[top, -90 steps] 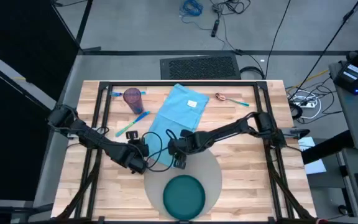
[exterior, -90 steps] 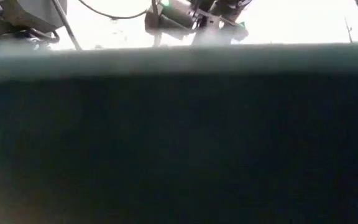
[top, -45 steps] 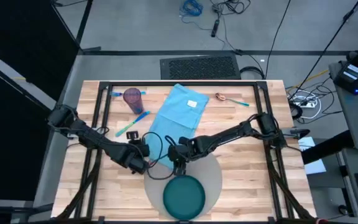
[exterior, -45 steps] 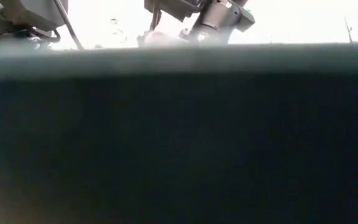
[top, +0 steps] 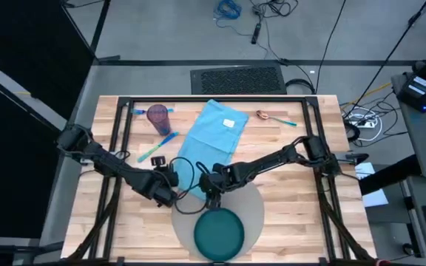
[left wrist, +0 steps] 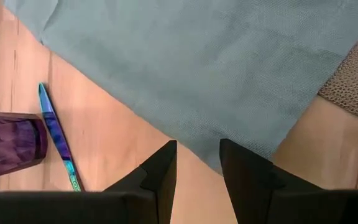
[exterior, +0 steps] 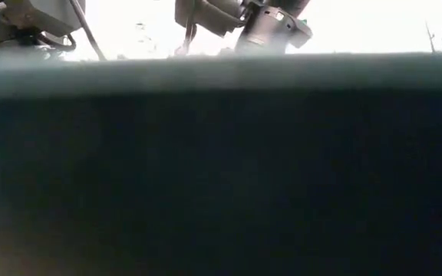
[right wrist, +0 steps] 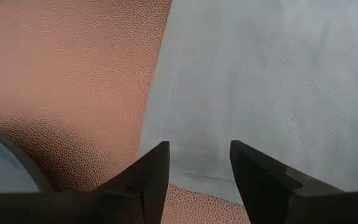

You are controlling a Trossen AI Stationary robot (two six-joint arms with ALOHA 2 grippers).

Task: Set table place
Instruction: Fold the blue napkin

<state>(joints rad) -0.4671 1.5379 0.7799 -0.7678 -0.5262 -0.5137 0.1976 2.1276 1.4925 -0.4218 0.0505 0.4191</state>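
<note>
Napkin corner between two spread end effectors

Right end effector (top: 211,198), empty, hovers mid-frame where napkin (top: 211,142) overlaps placemat (top: 254,203); left end effector (top: 170,193), also empty, waits just left.

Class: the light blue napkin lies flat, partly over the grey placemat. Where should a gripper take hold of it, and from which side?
Best guess: pinch the napkin at its near corner lying on the placemat, coming from above. It lies flat, so only an edge offers a pinch. The right gripper hovers open there.
</note>
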